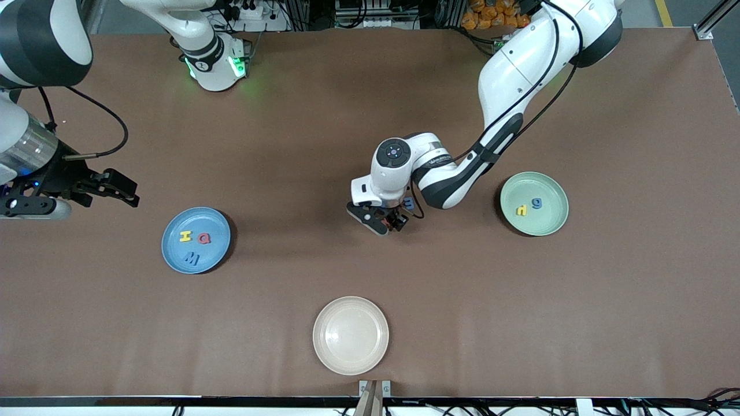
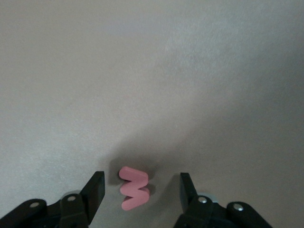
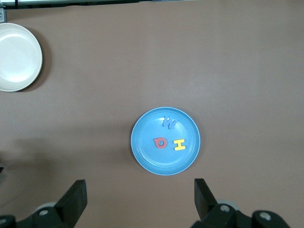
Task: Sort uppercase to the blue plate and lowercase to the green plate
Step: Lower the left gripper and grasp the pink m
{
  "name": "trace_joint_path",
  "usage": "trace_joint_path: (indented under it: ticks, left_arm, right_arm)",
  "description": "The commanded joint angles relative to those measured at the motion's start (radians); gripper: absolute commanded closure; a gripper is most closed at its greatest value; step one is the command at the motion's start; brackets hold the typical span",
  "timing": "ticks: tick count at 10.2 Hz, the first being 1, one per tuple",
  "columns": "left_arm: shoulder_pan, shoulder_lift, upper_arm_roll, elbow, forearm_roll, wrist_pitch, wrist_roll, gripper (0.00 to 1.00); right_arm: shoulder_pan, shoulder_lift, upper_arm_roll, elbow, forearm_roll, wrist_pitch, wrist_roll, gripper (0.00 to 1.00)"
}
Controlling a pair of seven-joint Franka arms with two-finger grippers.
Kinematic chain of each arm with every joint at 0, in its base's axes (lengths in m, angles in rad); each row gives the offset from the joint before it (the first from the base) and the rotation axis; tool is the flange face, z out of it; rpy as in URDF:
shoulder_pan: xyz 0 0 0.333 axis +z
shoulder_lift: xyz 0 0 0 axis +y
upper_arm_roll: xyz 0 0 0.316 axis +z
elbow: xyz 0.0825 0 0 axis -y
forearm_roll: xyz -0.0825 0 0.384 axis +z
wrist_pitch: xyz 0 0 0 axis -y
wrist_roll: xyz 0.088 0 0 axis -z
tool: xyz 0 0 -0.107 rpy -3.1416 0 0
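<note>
Left hand spread astride small pink-red foam zigzag letter on brown surface; centre, pinch flat sides; right hand waits spread above round blue plate

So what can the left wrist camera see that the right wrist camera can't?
Only the left wrist view shows the pink zigzag letter, lying on the table between the open fingers of the left gripper. Only the right wrist view shows the blue plate holding the yellow H, red Q and blue M, plus the cream plate. Both show the brown table.
</note>
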Motion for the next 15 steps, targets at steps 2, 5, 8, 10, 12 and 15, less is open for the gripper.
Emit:
trace_joint_path:
  ticks: [2,5,8,10,12,15]
  left_arm:
    - [-0.005,-0.001,0.012,-0.013,0.024,-0.001,-0.007,0.28]
    - [-0.002,-0.007,0.012,-0.032,0.024,-0.010,-0.010,0.31]
    - [0.007,-0.015,0.012,-0.061,0.026,-0.013,-0.001,0.39]
    - [0.009,-0.015,0.012,-0.062,0.026,-0.016,0.010,0.50]
    - [0.012,-0.019,0.012,-0.062,0.026,-0.036,0.038,0.66]
    - [0.013,-0.019,0.012,-0.062,0.026,-0.037,0.041,0.87]
  right_arm:
    - [0.005,0.000,0.000,0.014,0.021,-0.012,-0.005,0.00]
    - [0.027,0.032,0.000,0.014,0.022,-0.004,-0.002,0.04]
    - [0.041,0.034,-0.001,0.014,0.021,-0.011,0.001,0.03]
    - [0.034,0.026,-0.003,0.014,0.018,-0.033,0.001,0.00]
    - [0.015,0.014,-0.004,0.011,0.007,-0.053,-0.006,0.00]
    - [0.001,-0.041,-0.003,0.003,0.007,-0.116,-0.006,0.00]
